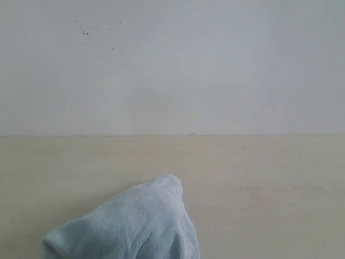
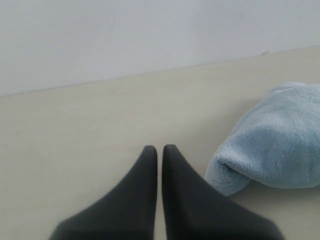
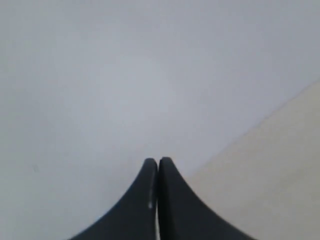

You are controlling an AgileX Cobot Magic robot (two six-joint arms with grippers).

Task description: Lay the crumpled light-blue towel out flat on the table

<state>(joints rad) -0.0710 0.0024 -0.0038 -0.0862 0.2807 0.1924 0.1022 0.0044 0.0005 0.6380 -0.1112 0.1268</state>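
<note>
Pale-blue terry, crumpled: the towel sits in a rounded heap on the table, low and left of centre in the exterior view, its lower part cut off by the frame edge. A thick rolled edge shows at the heap's left end. One fold rises to a blunt peak toward the wall. Cream tabletop runs on to either side, with more of it to the right. Wall behind is grey-white, with a few dark specks high on its left part.

Left wrist view: left gripper, dark fingers pressed together with only a hairline seam between them, nothing held. Tips sit over bare tabletop; they do not touch it. Towel lies near, off to one side of the fingers and apart from them, its fluffy rolled edge toward the gripper.

Right wrist view: right gripper, fingers likewise closed tip to tip, empty. It faces mostly wall, with a wedge of table at one side.
</note>
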